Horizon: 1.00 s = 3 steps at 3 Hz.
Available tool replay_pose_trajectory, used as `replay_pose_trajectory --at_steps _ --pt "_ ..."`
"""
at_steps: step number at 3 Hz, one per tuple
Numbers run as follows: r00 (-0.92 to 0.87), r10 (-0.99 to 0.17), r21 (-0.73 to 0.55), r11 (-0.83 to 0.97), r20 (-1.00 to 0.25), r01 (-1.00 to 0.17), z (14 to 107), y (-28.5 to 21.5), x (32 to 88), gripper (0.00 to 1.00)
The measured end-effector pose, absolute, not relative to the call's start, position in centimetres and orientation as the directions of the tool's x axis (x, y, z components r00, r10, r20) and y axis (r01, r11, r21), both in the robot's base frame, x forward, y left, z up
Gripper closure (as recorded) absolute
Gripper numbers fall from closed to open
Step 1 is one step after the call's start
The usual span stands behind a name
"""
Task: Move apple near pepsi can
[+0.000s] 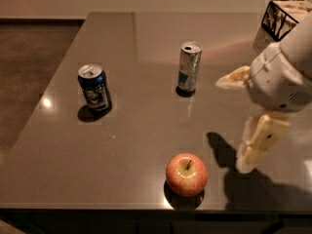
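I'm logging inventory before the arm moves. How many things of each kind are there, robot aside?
Cans: 2, the pepsi can and a slim silver can
Apples: 1, the apple
Boxes: 1, a black-edged box at the far right
Total: 4
The gripper hangs open to the apple's right.

Right of the apple (186, 174) hangs the gripper (230, 125), jaws wide apart, its arm (292, 57) running off the right edge. Far behind the apple, that arm half hides a black-framed box (280, 14). The pepsi can (94, 87) lettering is unreadable.
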<state>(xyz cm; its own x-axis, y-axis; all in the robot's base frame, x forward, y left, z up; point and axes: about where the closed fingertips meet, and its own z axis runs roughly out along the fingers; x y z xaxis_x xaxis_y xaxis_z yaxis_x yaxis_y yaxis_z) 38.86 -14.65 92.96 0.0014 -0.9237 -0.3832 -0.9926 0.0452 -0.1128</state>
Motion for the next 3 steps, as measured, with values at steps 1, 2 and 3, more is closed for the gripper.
replay_pose_trajectory --at_steps 1,2,3 --pt "0.078 -0.893 -0.072 -0.052 -0.443 -0.996 90.8 -11.4 36.9 0.0" --pt "0.158 -0.87 -0.064 -0.145 -0.468 -0.987 88.7 -8.2 34.9 0.0" --pt "0.2 -0.855 -0.048 -0.202 -0.478 -0.978 86.2 -6.2 33.6 0.0"
